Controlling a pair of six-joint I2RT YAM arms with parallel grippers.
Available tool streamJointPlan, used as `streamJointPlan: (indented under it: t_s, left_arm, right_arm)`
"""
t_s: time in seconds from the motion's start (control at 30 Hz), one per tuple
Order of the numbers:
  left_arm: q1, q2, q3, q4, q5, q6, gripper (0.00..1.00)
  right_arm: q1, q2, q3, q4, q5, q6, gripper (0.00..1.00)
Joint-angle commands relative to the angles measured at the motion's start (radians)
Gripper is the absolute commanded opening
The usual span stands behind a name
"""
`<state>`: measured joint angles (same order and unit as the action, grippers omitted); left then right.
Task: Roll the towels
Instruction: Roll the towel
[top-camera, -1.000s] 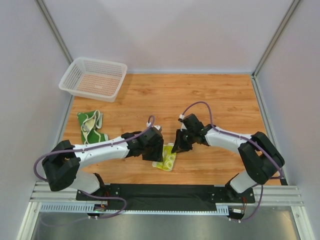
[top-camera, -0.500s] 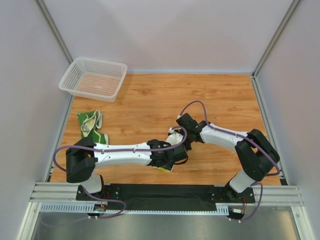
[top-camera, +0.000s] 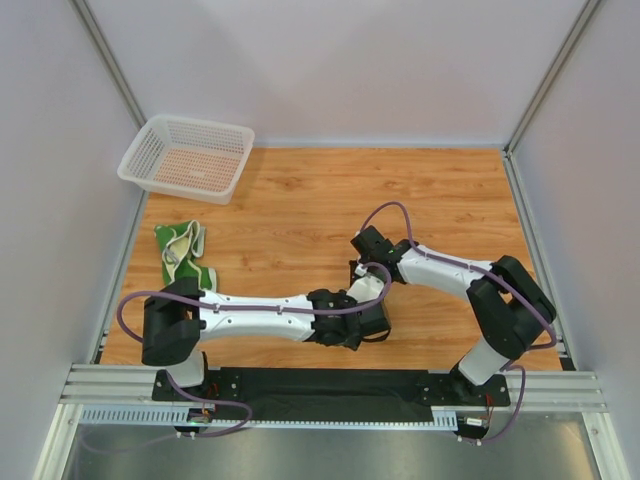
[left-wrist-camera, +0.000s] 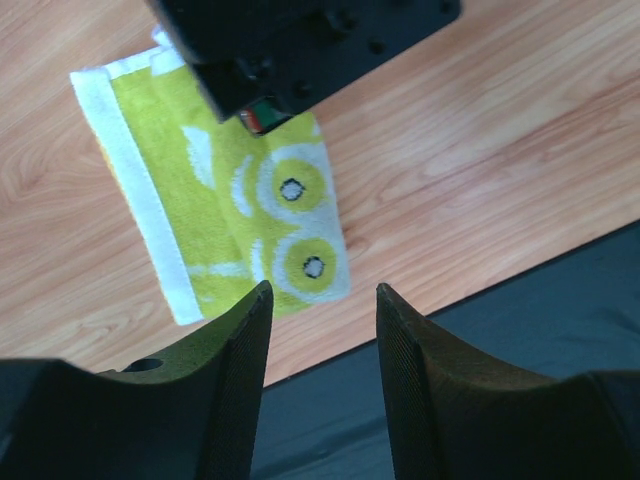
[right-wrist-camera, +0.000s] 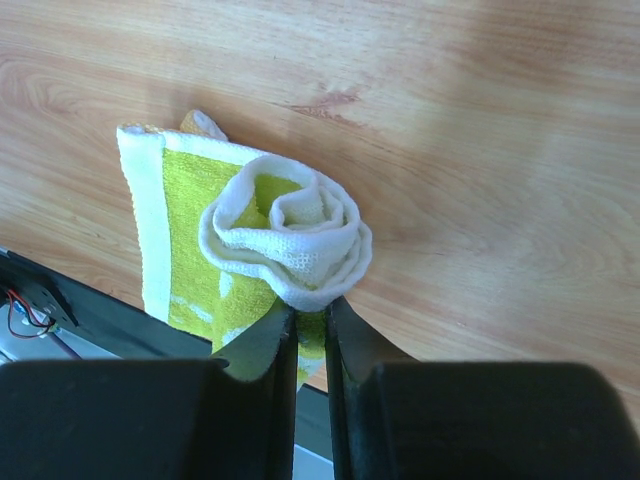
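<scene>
Right tool (right-wrist-camera: 310, 312): jaws nearly together, clamped on the rolled-up end of the yellow-green towel (right-wrist-camera: 285, 240). The roll is a loose white-edged spiral that sits just above the fingertips and is pinched from below by both fingers (right-wrist-camera: 262, 345). The rest of that towel is unrolled and spreads out from the roll as a flat strip with a white border and pale circle prints. It sits over the wood surface (right-wrist-camera: 480, 120) near its front edge, right by the black strip (left-wrist-camera: 520, 330). Can't tell if the flat part rests fully on the surface or is lifted a bit. Left tool (left-wrist-camera: 322, 295): jaws apart with a clear gap and nothing between them, and it isn't touching anything. From the left wrist camera, the near end of the towel's flat part (left-wrist-camera: 240, 215) lies just beyond the fingertips, closer to the left-hand finger (left-wrist-camera: 240, 360), and its far end runs under the black body of the right tool. In the top view the two tools meet at front centre, left tool (top-camera: 372, 320) just in front of right tool (top-camera: 363, 278), and the arms hide the yellow-green towel. A second green-and-cream towel (top-camera: 182, 255) lies bunched at the left side of the surface, well apart from both tools. A white mesh basket (top-camera: 187, 155) sits in the far left corner.
</scene>
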<state>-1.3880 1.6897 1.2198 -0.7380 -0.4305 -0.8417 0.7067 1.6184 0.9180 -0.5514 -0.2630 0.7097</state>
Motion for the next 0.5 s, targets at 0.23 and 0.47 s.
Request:
streamJointPlan:
  t_s: [0.23, 0.47]
  left_arm:
    - [-0.031, 0.087, 0.047, 0.006, -0.045, -0.010, 0.53]
    - [-0.031, 0.151, 0.020, 0.003, -0.060, -0.040, 0.54]
  right_arm:
    - [0.010, 0.018, 0.039, -0.041, 0.013, 0.004, 0.09]
    - [0.016, 0.017, 0.033, -0.044, 0.007, 0.000, 0.08]
